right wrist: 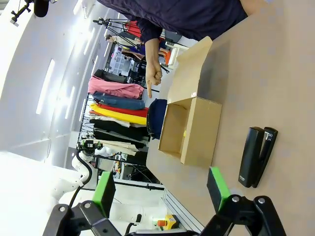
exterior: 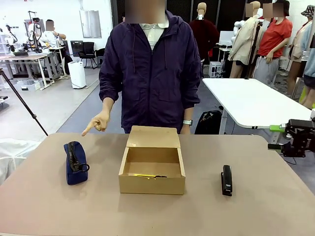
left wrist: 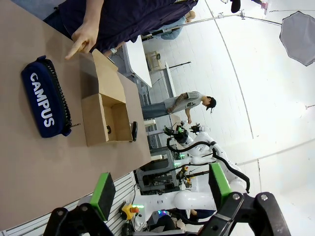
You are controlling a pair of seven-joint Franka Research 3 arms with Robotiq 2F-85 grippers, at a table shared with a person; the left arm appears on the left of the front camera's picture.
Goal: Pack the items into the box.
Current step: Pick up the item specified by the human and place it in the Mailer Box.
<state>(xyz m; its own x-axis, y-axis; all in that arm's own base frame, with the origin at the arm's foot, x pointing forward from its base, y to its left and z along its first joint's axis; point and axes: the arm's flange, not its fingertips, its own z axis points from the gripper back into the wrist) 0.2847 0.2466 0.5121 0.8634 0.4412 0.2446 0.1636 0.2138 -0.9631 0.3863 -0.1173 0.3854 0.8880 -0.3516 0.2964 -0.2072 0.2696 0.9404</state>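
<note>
Well apart: pouch [left wrist: 46, 98], left end effector [left wrist: 161, 191].

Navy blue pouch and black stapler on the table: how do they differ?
The navy blue soft zippered pouch is bulky fabric with white lettering; the slim black stapler looks hard and plain. The pouch lies left of the tan cardboard box, the stapler right. Both rest on the table outside it.
</note>
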